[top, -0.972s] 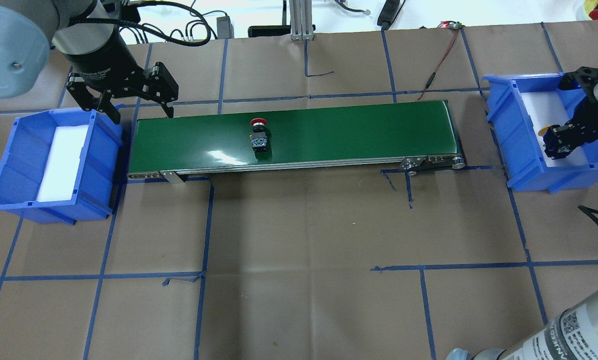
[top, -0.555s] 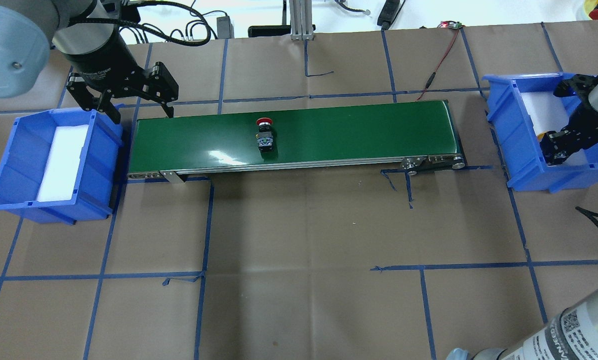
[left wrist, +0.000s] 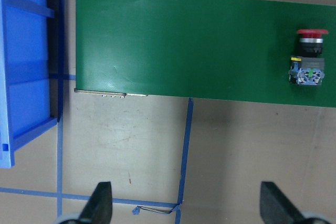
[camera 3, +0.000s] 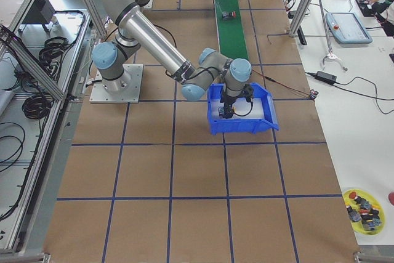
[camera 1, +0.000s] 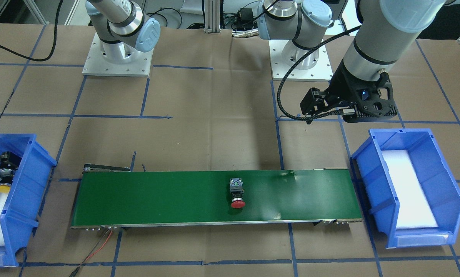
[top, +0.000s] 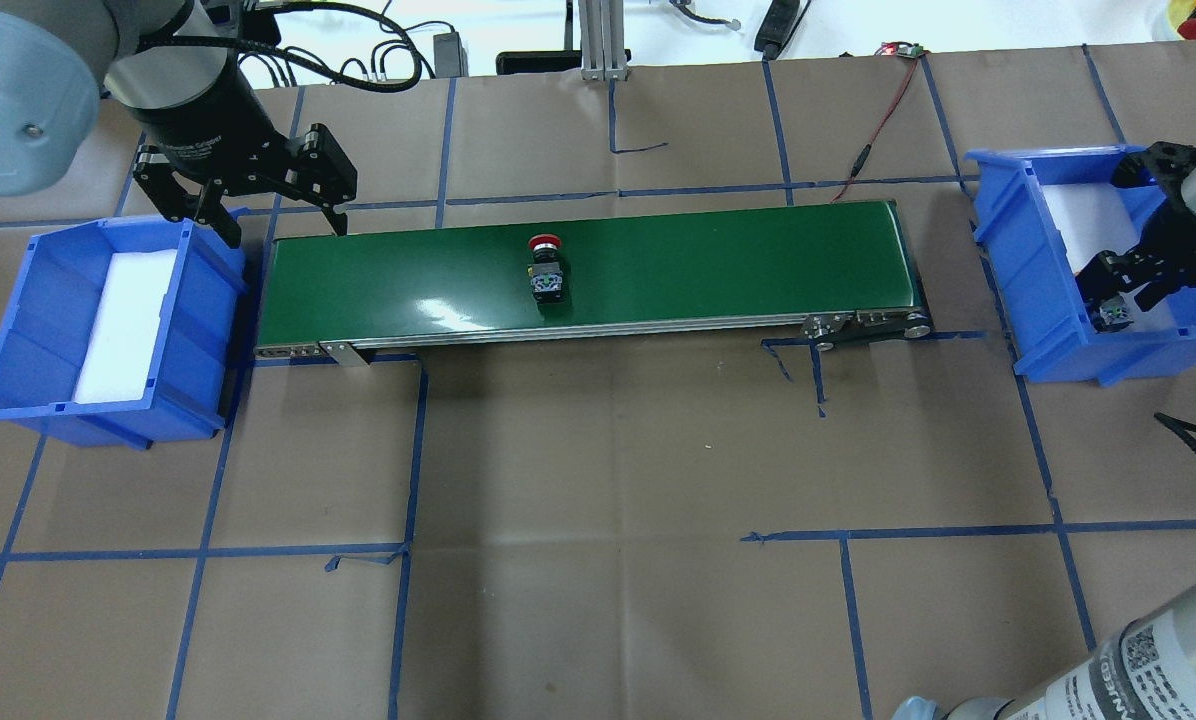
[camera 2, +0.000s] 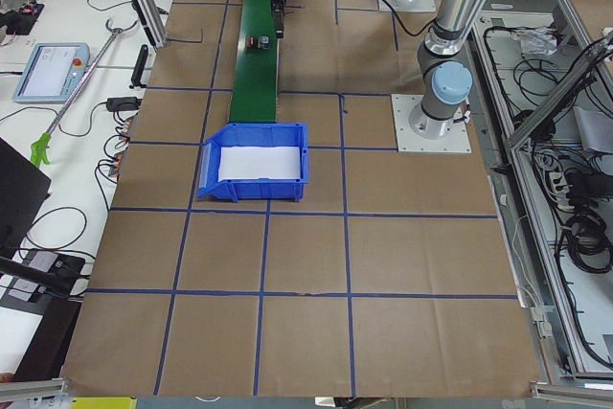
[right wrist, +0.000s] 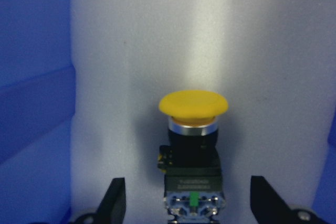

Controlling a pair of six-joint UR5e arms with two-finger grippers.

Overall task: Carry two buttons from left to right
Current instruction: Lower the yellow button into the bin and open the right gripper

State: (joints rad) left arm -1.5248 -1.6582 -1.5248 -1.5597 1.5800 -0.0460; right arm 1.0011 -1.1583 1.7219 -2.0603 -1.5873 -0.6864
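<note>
The red-capped button [top: 546, 268] lies on its side on the green conveyor belt [top: 708, 260], near the middle; the left wrist view has it far off [left wrist: 308, 59]. My left gripper [top: 283, 225] hangs open and empty over the belt's left end, beside the left blue bin [top: 28, 330]. The yellow-capped button [right wrist: 193, 145] lies on the white foam in the right blue bin [top: 1008, 240]. My right gripper [right wrist: 190, 203] is low in that bin, open, with a finger on either side of the button's body and neither touching it.
The left bin holds only a white foam pad [top: 123, 325]. A red wire [top: 883, 120] runs from the belt's far right end to the back edge, where cables lie. A yellow dish of spare buttons [camera 3: 363, 204] sits far off on the right.
The red button has ridden the belt to the right. My right gripper has shifted inside the right bin, and the yellow button now lies on the foam between its open fingers. The left gripper is unmoved.
</note>
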